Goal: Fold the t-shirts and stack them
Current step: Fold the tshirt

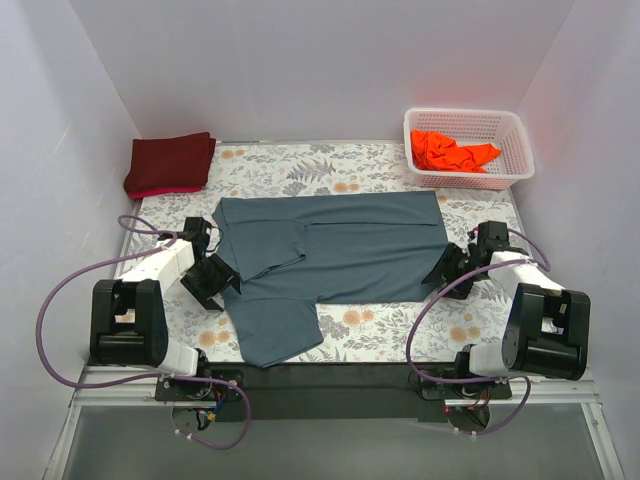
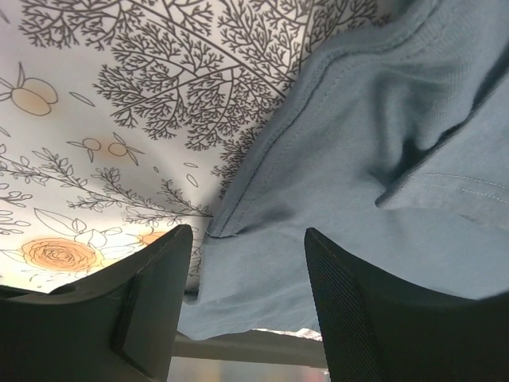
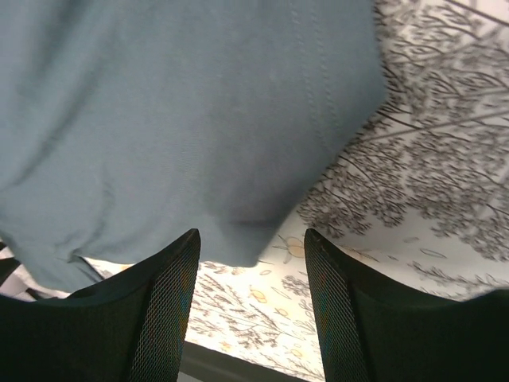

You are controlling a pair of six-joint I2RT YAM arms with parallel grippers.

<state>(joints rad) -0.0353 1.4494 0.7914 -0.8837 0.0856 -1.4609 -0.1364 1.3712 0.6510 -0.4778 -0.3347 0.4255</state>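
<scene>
Floral worktop (image 1: pixel 370 325), blue-grey t-shirt (image 1: pixel 350 250) partly folded; left jaws and right jaws apart, straddling opposite edges. Close right jaws squarely on cloth, keep left still.

Top camera looks down on whole tabletop (image 1: pixel 400 330); wrist cameras sit close at opposite ends of blue-grey shirt (image 1: pixel 340 250), right view blurry, probably its corner.
</scene>
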